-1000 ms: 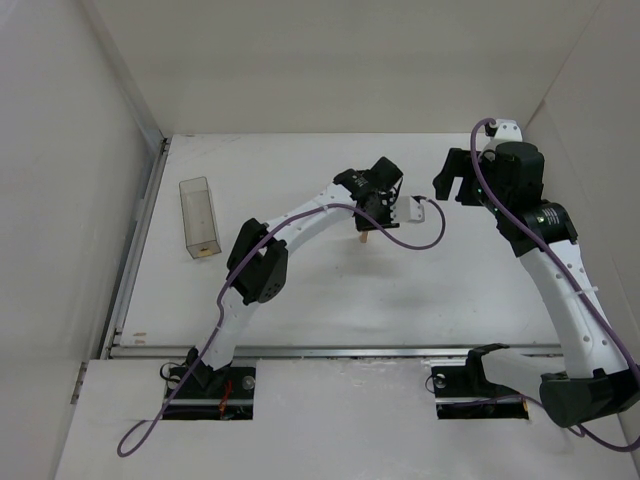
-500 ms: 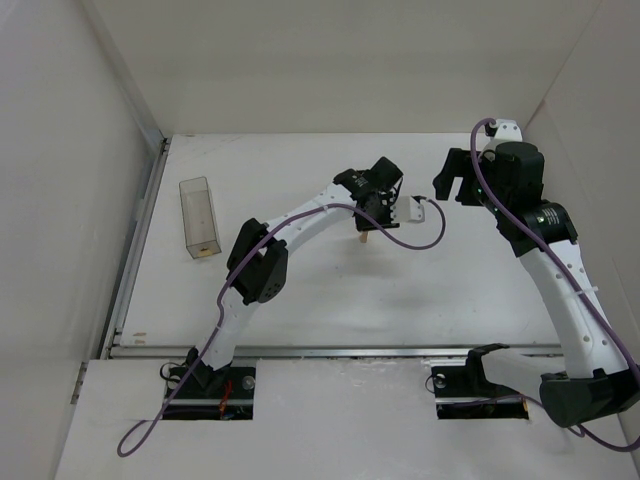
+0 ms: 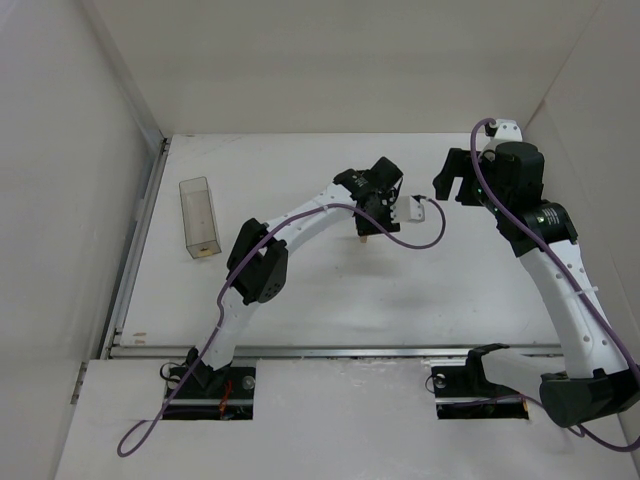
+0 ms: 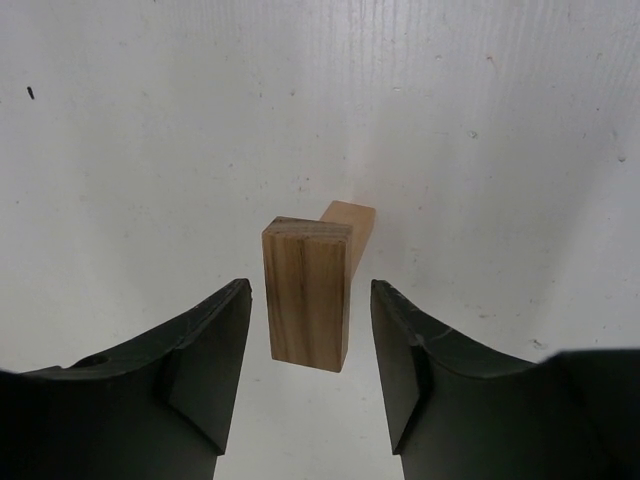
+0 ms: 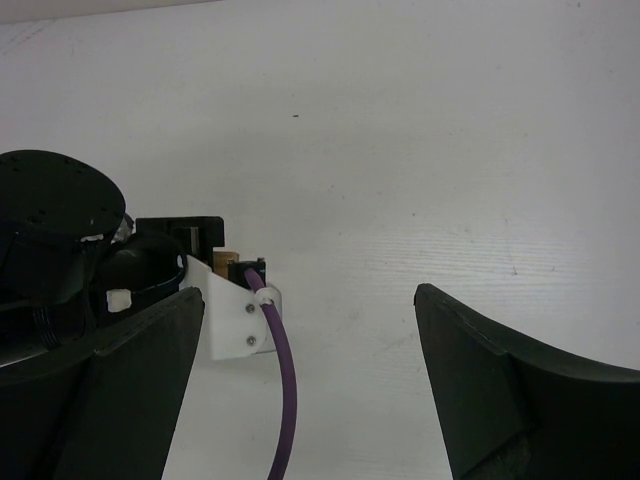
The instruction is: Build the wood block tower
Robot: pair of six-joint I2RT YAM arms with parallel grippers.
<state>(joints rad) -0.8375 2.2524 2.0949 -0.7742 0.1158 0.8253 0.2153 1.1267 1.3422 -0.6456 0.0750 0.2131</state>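
The wood block tower is a tan block well above a second tan block that sticks out behind it, a tall stack on the white table. My left gripper is open and straddles the top block, with a narrow gap on each side. In the top view the left gripper hangs over the tower at mid-table. My right gripper is open and empty, held above the table to the right of the tower. In the right wrist view, the right gripper shows bare table and the left gripper's white bracket and purple cable between its fingers, and a sliver of block shows behind the left wrist.
A clear plastic container lies at the left of the table with a small tan piece at its near end. White walls close in the left, back and right. The left arm's purple cable loops near the right gripper.
Almost nothing: the left gripper has opened wider over the tower. The right arm has not moved.
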